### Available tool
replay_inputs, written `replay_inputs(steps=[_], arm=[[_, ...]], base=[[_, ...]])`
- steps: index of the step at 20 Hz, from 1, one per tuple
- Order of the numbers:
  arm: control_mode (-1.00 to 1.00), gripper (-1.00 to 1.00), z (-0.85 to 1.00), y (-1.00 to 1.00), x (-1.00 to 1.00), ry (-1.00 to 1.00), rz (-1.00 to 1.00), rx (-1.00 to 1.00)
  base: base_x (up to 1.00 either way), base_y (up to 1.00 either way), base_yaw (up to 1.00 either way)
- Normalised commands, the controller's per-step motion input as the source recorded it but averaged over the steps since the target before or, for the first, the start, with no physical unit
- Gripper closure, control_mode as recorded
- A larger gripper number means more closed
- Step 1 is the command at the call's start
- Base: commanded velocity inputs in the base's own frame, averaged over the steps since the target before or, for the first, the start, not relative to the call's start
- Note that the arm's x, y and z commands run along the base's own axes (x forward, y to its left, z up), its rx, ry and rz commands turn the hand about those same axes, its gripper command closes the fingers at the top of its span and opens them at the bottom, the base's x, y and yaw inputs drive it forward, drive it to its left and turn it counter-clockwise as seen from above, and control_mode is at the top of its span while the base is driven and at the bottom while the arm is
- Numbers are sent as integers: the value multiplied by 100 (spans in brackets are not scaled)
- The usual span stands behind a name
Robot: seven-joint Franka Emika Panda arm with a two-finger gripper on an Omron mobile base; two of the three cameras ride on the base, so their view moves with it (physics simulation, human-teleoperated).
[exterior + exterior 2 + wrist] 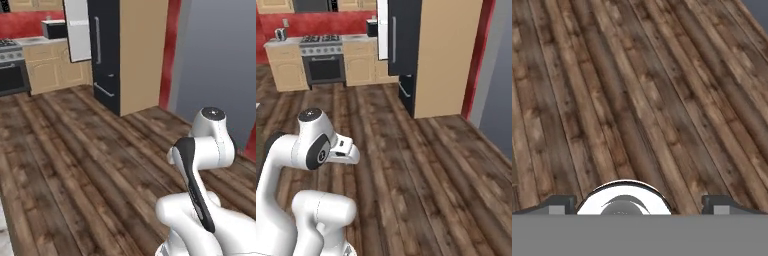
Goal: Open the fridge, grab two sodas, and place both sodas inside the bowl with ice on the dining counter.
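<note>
The gripper (640,209) has its two fingers wide apart, holds nothing, and points down at the wooden floor (637,100). The fridge (404,55) stands far ahead across that floor, beside the tall tan cabinet (448,55), with its white-lined door already swung open. To do this step well, the robot should probably drive straight up to the fridge, stop near it, and only then reach in for the sodas.

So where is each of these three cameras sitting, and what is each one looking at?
Left base view: behind the arm, on its left, facing the dark fridge across the wood floor.
Right base view: behind the arm on its right, facing the fridge and the stove.
Hand view: on the hand, looking down at floor planks past two open pincer tips.
Shared: both base views show the fridge, arm and floor.
</note>
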Motion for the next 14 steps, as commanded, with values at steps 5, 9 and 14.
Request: replay_inputs(steps=[5, 9, 14], arm=[[100, -100, 0, 0, 0, 0, 0, 0], [100, -100, 0, 0, 0, 0, 0, 0], [100, -100, 0, 0, 0, 0, 0, 0]], base=[[100, 0, 29], [100, 0, 29], [100, 0, 27]])
